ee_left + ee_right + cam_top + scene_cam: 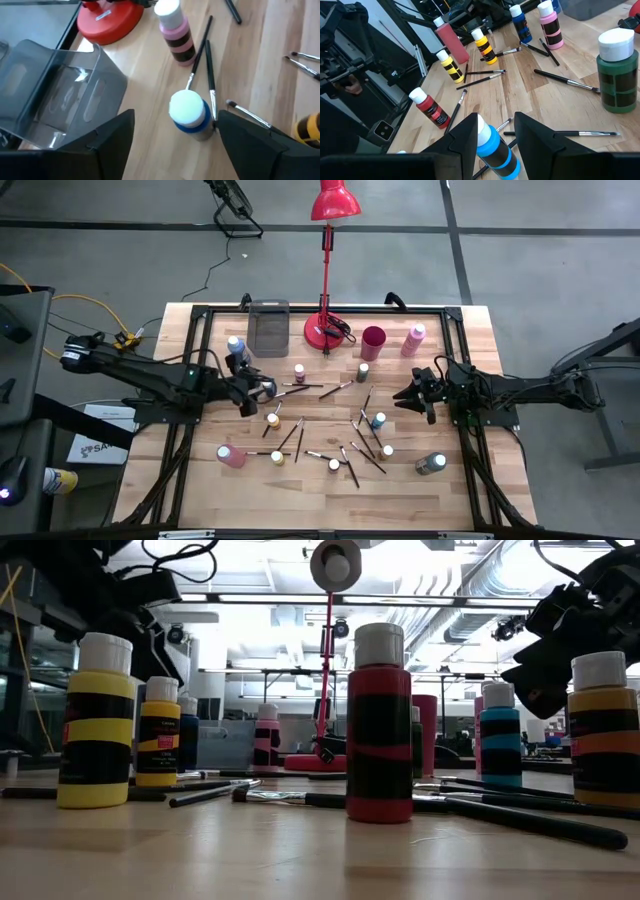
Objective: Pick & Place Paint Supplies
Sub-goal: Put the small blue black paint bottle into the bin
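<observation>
Overhead view of a wooden table (400, 490) strewn with paint bottles and brushes. The left gripper (262, 389) sat over the table's left-centre, near a grey bin (268, 326); in its wrist view the fingers (107, 140) were spread apart with nothing between them, and a blue bottle (190, 113) stood upright on the wood just ahead of the gap, clear of both fingers. A pink bottle (176, 32) stood beyond it, two brushes (209, 70) lying alongside, and a red lamp base (107, 20) beside the bin. The right gripper (412, 395) was at right-centre; its wrist view showed a light-blue bottle (492, 147) standing on the table beyond the partly closed fingers (465, 140), with nothing between them. Farther off stood a green bottle (617, 70), a red bottle (430, 107) and yellow bottles (451, 66). A dark red cup (373, 342) stood at the far edge.
</observation>
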You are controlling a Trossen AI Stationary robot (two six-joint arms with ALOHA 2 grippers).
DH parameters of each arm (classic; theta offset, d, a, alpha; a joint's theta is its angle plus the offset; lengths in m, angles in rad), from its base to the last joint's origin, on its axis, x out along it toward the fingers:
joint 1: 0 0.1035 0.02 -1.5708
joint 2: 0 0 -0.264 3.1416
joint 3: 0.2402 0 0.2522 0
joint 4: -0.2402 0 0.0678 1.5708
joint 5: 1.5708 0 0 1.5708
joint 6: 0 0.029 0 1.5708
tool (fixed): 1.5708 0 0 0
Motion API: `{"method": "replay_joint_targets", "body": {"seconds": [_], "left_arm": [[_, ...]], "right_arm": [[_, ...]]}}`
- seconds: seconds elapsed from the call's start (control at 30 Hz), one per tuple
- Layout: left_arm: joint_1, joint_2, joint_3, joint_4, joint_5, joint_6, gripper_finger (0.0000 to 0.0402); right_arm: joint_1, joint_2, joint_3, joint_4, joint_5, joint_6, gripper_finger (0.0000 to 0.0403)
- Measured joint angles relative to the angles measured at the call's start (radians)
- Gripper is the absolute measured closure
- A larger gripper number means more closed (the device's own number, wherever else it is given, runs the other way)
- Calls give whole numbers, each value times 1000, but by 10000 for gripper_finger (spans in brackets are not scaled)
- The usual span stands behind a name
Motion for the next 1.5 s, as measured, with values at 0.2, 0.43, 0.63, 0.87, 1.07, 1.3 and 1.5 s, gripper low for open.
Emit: {"method": "replay_joint_targets", "body": {"seconds": [0.2, 0.43, 0.63, 0.87, 1.07, 1.3, 1.5], "left_arm": [[0, 1, -37, 62, -5, -11, 130], [0, 0, -120, 211, 5, -52, 147], [0, 5, -119, 213, -11, -53, 149], [0, 45, -119, 250, -11, -53, 149], [0, 89, -119, 279, -16, -60, 149], [0, 92, -119, 281, -22, -79, 176], [0, 92, -119, 288, -22, -93, 234]], "right_arm": [[0, 0, 0, 0, 0, 0, 280], [0, 0, 0, 0, 0, 0, 280], [0, 0, 0, 0, 0, 0, 280], [0, 0, 0, 0, 0, 0, 280], [0, 0, 0, -3, 0, 0, 280], [0, 0, 0, -2, 0, 0, 280], [0, 0, 0, -3, 0, 0, 280]]}}
